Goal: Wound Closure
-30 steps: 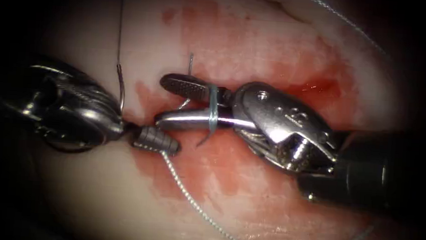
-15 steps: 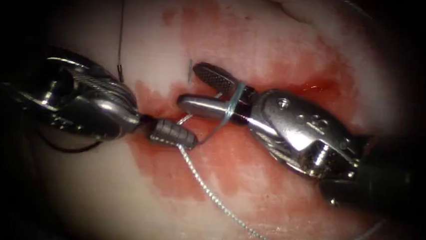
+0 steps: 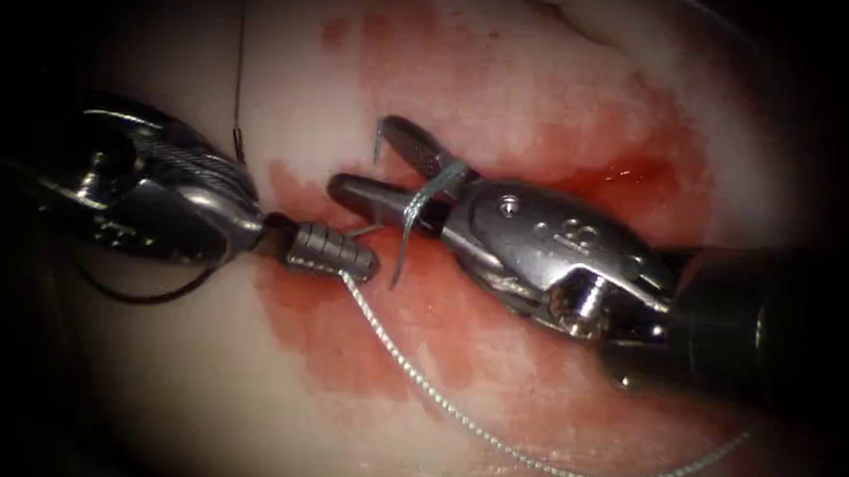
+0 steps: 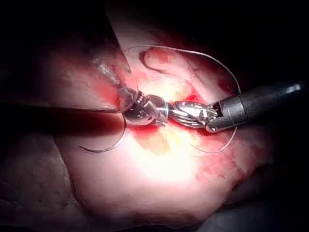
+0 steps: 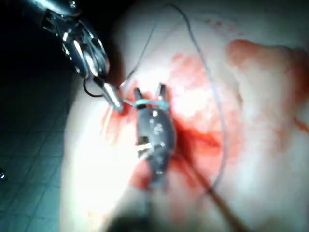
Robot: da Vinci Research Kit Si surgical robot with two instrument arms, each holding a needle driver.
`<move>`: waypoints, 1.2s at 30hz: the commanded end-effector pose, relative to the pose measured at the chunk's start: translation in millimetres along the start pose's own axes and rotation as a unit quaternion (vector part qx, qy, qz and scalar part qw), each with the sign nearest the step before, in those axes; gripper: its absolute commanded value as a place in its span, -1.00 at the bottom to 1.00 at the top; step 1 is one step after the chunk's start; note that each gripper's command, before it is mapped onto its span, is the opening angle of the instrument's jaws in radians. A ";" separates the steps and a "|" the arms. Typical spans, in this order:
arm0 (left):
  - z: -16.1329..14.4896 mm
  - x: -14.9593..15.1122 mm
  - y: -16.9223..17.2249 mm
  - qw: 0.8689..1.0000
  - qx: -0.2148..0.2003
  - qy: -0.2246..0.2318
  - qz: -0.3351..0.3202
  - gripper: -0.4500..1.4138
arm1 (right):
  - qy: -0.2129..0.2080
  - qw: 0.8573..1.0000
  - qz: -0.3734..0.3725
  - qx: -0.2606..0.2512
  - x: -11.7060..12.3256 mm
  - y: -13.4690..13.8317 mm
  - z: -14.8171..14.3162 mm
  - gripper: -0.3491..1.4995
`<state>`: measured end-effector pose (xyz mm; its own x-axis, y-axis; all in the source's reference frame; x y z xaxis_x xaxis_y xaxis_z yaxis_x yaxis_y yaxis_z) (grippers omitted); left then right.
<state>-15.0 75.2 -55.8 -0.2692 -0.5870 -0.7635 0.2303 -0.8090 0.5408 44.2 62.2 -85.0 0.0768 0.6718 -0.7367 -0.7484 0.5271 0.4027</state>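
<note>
No legible text, label, brand, number or sign in any view. The metal housing of the right hand (image 3: pixel 355 169) carries small engraved marks in the endoscope view, but they cannot be read as characters.
</note>
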 end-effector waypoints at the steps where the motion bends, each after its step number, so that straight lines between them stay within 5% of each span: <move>1: 0.6 -0.4 -0.4 1.000 0.000 0.000 0.001 -0.89 | -0.002 1.000 -0.004 -0.004 -0.3 -0.4 1.1 0.18; 6: 0.6 -0.4 -0.4 1.000 0.000 0.000 -0.002 -0.89 | -0.003 1.000 -0.003 -0.006 -0.4 -0.2 1.5 0.09; 7: 0.6 -0.4 -0.4 1.000 0.000 0.000 -0.005 -0.89 | -0.007 1.000 -0.004 -0.004 -0.5 -0.4 1.9 -0.35; 8: 0.6 -0.4 -0.4 1.000 0.000 0.000 -0.005 -0.89 | -0.007 1.000 -0.004 -0.004 -0.5 -0.4 1.9 -0.35; 9: 0.6 -0.4 -0.4 1.000 0.000 0.000 -0.005 -0.89 | -0.012 1.000 -0.005 0.007 -0.6 -0.4 1.9 -0.78; 10: 0.4 -0.4 -0.3 1.000 0.000 0.001 -0.004 -0.89 | -0.029 1.000 -0.009 0.003 -1.1 -0.4 1.9 -1.00; 15: 0.2 -0.4 -0.3 1.000 -0.001 0.002 -0.004 -0.89 | -0.038 0.999 0.001 -0.014 -1.2 -0.4 1.8 -1.00; 29: -2.7 -2.1 -1.5 0.996 0.014 -0.025 -0.084 -0.89 | 0.001 0.998 -0.052 0.038 0.3 -2.4 -0.8 -1.00; 36: -4.1 -3.3 -4.0 0.987 0.027 -0.048 -0.150 -0.89 | 0.011 0.996 -0.069 0.048 -0.4 -2.5 -4.4 -1.00</move>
<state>-10.6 80.2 -57.3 -0.4093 -0.2984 -0.8622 0.0660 -0.9522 0.2982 42.5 58.5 -88.5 0.1617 0.5779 -0.7999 -0.6657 0.6622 0.3439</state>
